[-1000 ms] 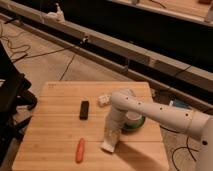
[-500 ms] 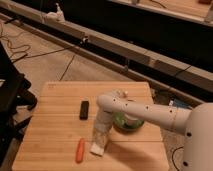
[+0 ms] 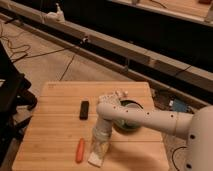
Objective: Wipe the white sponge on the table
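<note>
The gripper (image 3: pixel 100 146) points down over the near part of the table (image 3: pixel 50 135), its fingers clenched on the white sponge (image 3: pixel 97 159), which lies flat on the wood right under the fingertips, close to the table's near edge. Just left of the fingers, not touching the sponge, lies an orange carrot (image 3: pixel 80 150), pointing roughly toward the near edge. Farther from the fingers, toward the table's far side and a bit left, a small black bar (image 3: pixel 84 109) lies on the planks. Behind and to the right of the fingers, a green bowl (image 3: pixel 131 120) sits partly hidden by the white arm (image 3: pixel 145 118), which comes in from the right. Beyond the bowl, near the far edge, lies a lumpy white thing (image 3: pixel 113 96).
</note>
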Robot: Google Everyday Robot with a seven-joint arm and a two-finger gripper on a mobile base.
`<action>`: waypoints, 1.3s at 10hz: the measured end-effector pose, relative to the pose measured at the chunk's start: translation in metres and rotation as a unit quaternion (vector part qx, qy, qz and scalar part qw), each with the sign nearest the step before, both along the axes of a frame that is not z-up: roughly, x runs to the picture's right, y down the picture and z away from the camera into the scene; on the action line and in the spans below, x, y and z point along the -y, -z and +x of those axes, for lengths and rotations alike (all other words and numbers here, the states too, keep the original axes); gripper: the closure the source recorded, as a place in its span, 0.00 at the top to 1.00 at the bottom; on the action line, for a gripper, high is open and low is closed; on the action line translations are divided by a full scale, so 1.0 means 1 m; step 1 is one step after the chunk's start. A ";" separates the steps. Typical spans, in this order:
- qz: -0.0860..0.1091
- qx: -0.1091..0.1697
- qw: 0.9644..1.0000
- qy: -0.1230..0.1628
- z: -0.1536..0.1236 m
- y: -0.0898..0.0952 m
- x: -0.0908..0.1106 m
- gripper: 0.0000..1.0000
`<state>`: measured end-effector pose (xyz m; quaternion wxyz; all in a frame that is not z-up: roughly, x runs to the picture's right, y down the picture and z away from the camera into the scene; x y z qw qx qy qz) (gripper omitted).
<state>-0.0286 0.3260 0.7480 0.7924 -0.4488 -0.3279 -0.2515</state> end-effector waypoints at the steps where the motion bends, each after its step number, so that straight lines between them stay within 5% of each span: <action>1: 0.003 -0.020 1.000 -0.007 0.014 0.002 -0.001 0.00; 6: 0.027 -0.088 0.995 -0.034 0.075 0.005 0.027 0.00; 13: 0.033 -0.019 0.999 -0.007 0.028 -0.031 0.048 0.00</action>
